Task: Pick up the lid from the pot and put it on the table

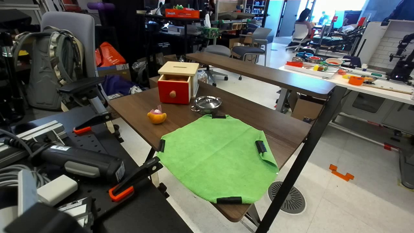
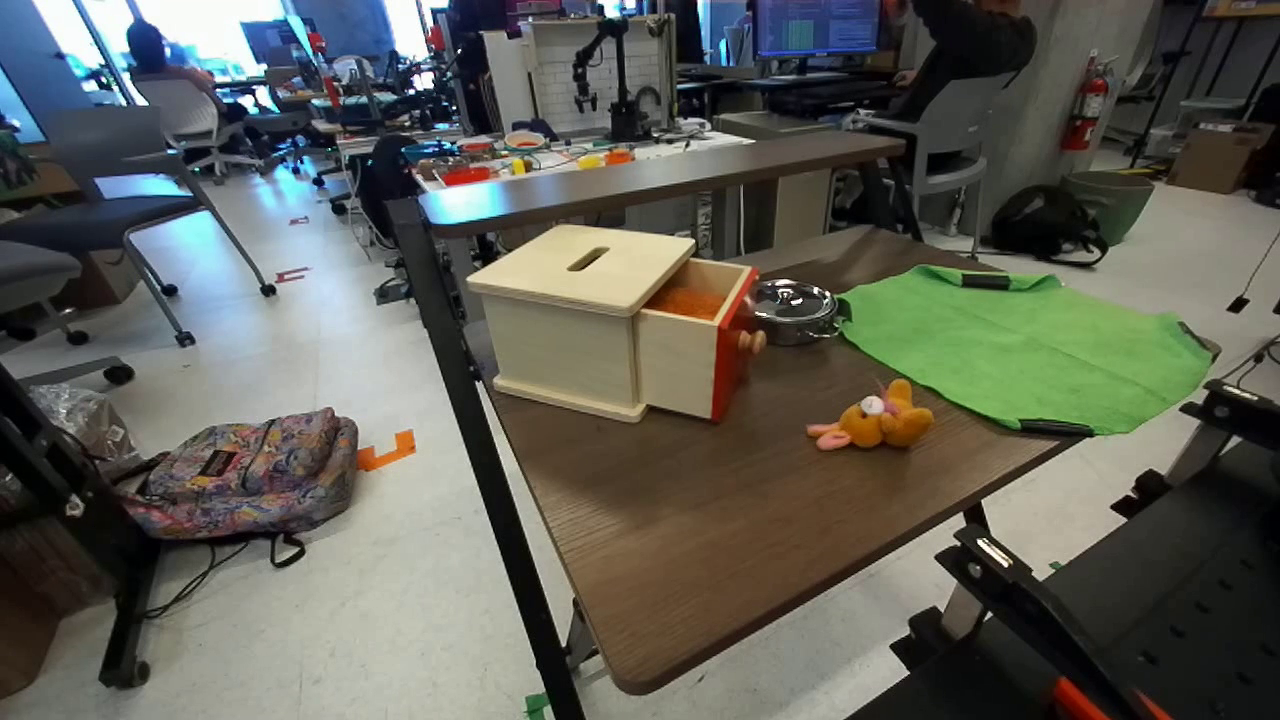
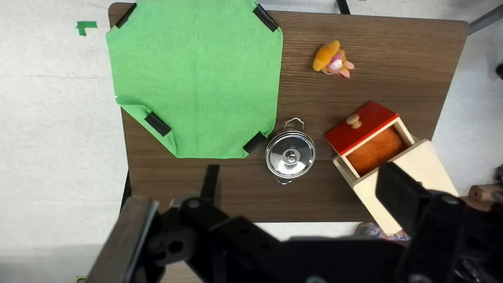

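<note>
Tool (image 3: 300, 169) spread wide, gripping nothing. Round silvery metal lid (image 3: 290, 151) on low round silvery metal pot (image 2: 798, 331). I'd centre over the lid's shiny metal knob (image 3: 291, 157), descend straight, pinch, lift level.

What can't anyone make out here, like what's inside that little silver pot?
Inside of the pot: the lid covers it in every view.
Back of the drawer: under the tan box top, wrist view.
Part of that tan box top: behind a finger of the hand, wrist view.
What the monitor displays: too small to read in an exterior view, and cut off by the upper edge.
</note>
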Motion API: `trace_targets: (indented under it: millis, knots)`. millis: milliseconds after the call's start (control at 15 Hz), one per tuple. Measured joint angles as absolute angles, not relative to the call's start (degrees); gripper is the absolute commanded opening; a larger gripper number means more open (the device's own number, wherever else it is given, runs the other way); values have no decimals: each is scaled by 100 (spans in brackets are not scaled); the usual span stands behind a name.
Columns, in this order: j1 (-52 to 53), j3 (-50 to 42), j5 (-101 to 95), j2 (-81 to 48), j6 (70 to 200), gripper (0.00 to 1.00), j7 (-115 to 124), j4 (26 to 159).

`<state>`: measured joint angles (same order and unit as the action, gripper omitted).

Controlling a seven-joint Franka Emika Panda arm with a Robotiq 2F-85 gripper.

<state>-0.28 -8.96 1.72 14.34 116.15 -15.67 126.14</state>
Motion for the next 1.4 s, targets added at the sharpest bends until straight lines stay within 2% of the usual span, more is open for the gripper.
trace_targets:
  millis: [533,1400]
  knots:
    - [50,-224,145,369,12684,100,-1068,12644]
    - [58,-94,129,-1597,13344,100,-579,11525]
